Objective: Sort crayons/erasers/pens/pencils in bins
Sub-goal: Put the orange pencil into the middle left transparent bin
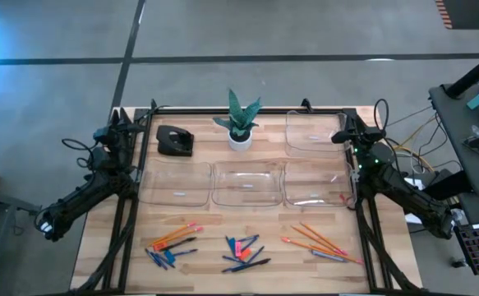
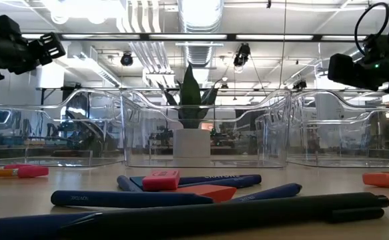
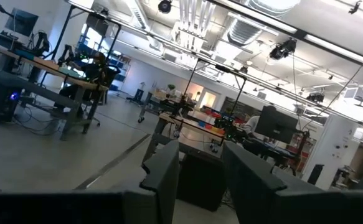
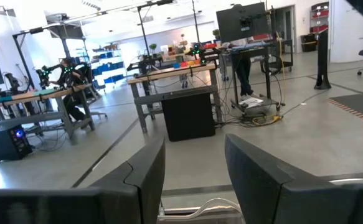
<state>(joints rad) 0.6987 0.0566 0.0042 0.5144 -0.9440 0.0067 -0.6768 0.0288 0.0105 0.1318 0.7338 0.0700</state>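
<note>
Both claws, the left gripper (image 3: 197,180) and the right gripper (image 4: 193,180), wait partly open and empty at the table's back corners, while the orange pencils (image 1: 317,241) lie slanted near the front right, before four clear bins (image 1: 249,182).

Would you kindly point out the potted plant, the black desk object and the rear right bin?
potted plant (image 1: 240,140), high view, on its white pot.
black desk object (image 1: 174,141), high view, on its top face.
rear right bin (image 1: 292,141), high view, on its left wall.
</note>
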